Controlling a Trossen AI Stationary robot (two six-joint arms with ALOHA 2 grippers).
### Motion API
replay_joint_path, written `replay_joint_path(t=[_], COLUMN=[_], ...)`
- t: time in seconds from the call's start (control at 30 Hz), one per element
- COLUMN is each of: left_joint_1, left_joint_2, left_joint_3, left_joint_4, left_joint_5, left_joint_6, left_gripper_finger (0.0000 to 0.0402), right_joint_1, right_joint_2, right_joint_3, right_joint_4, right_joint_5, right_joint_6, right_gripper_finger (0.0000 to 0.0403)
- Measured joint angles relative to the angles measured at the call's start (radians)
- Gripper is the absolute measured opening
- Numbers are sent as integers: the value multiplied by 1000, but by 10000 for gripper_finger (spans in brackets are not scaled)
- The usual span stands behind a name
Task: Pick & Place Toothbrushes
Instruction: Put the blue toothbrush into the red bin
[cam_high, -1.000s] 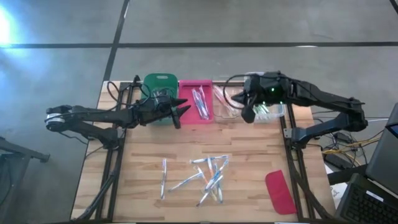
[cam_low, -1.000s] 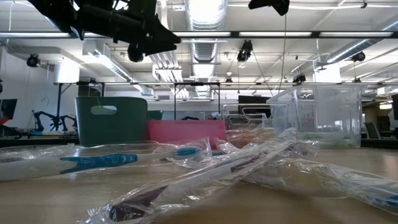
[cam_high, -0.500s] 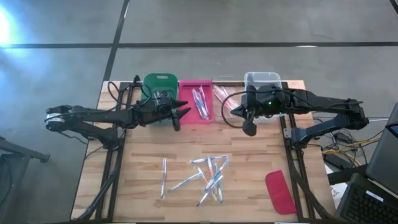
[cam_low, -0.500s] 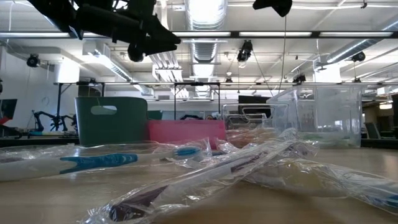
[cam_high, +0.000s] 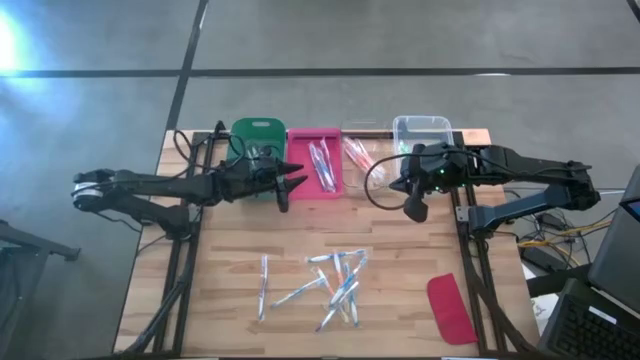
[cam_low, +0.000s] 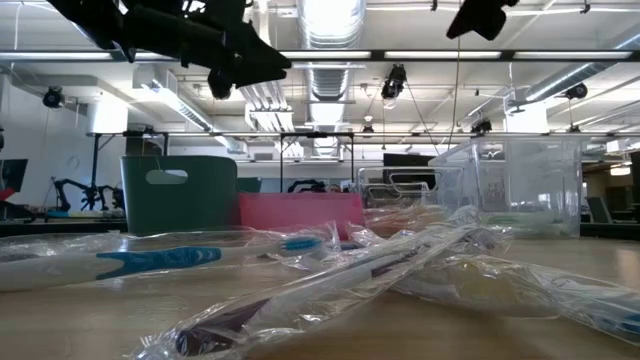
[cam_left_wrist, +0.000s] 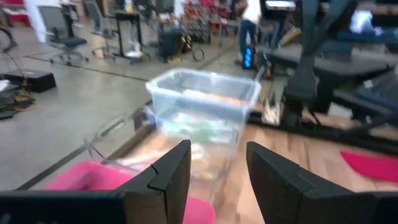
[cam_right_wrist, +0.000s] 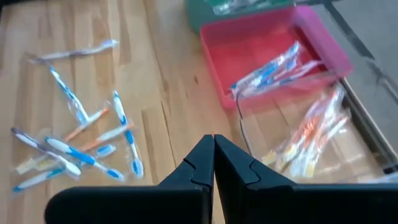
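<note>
A loose heap of thin, plastic-wrapped toothbrushes (cam_high: 330, 285) lay on the near half of the wooden surface (cam_high: 230, 240). Their long axes ran in mixed directions: one at the left edge of the heap (cam_high: 264, 286) pointed straight toward the bins, while others crossed diagonally. More wrapped toothbrushes lay lengthwise in the pink rectangular tray (cam_high: 320, 165) and in the shallow clear tray (cam_high: 358, 160) beside it.

Over the last second the right gripper (cam_high: 415, 209) had drawn back from above the deep clear plastic bin (cam_high: 420, 130) and stood off its near edge, uncovering the bin. The left gripper (cam_high: 287, 186) had stayed put at the near edge of the green bin (cam_high: 256, 135) and pink tray.

The right fingers (cam_right_wrist: 205, 163) were pressed fully together with nothing between them; the heap lay well apart from them, farther down the surface. The left fingers (cam_left_wrist: 171, 177) stood parted and empty, with the heap likewise well apart. A flat red oblong lid (cam_high: 450, 308) rested at the surface's near right corner.
</note>
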Motion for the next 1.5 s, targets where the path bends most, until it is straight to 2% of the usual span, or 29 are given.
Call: replay_joint_path(t=[0.3,0.4,0.5,0.67,0.87,1.07,1.23,1.5], left_joint_1=[-9,-49,-117,-299,-470,-572,-613,-624], left_joint_2=[0,0,7,59,196,376,494,605], left_joint_3=[0,34,127,314,528,728,816,840], left_joint_4=[-177,-305,-504,-835,-1060,-1290,-1367,-1347], left_joint_5=[38,50,21,-57,-104,-100,-52,134], left_joint_6=[-3,2,-6,-23,-167,-364,-531,-593], left_gripper_finger=[161,160,156,145,142,142,144,142], right_joint_1=[8,26,28,27,27,28,28,28], right_joint_2=[-74,-89,-96,-94,-96,-97,-96,-96], right_joint_3=[-167,-197,-216,-220,-197,-187,-198,-208], right_joint_4=[130,154,193,208,218,222,224,224], right_joint_5=[7,7,7,9,43,63,63,62], right_joint_6=[7,-8,-35,-96,-142,-144,-131,-127], right_gripper_finger=[8,8,8,8,8,8,8,8])
